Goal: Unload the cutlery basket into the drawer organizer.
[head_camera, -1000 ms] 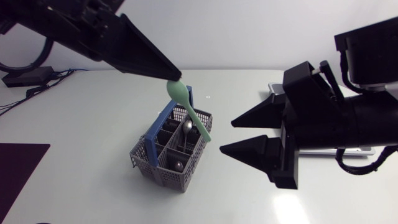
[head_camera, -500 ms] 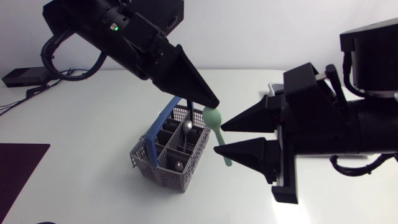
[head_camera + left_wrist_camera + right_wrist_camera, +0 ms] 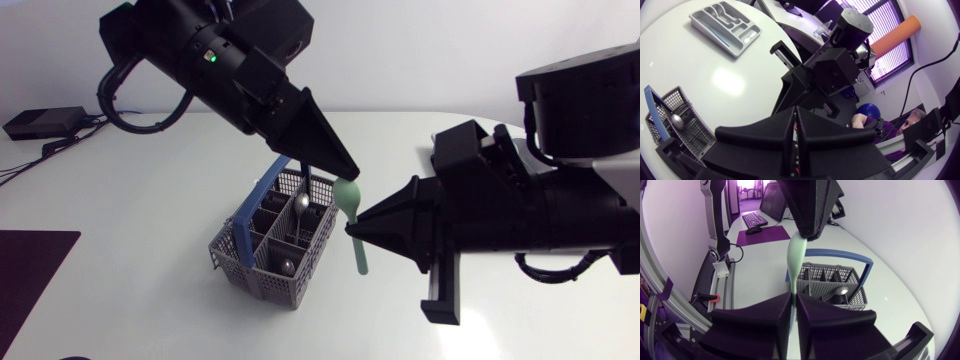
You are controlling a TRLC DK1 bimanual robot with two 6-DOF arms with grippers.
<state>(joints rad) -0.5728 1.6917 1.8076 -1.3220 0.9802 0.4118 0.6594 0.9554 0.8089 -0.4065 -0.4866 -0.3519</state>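
Observation:
A pale green spoon [image 3: 353, 212] hangs in the air just right of the grey cutlery basket [image 3: 262, 272], which has a blue handle [image 3: 262, 195]. My left gripper [image 3: 349, 173] is shut on the spoon's upper end. My right gripper [image 3: 351, 230] is shut on its shaft lower down. The right wrist view has the spoon [image 3: 795, 255] running from my right gripper [image 3: 793, 307] up to the left gripper [image 3: 810, 230], with the basket [image 3: 837, 275] behind. The left wrist view shows the grey drawer organizer [image 3: 725, 24] far across the table, beyond my left gripper [image 3: 794, 137].
Metal spoons [image 3: 300, 204] stand in the basket's compartments. A dark mat [image 3: 28, 270] lies at the table's left edge, and a black box with cables [image 3: 42, 122] sits at the back left. My right arm [image 3: 832, 65] fills the middle of the left wrist view.
My left arm carried the green spoon rightward, away from above the basket. My right gripper moved in and closed its fingers on the spoon's shaft.

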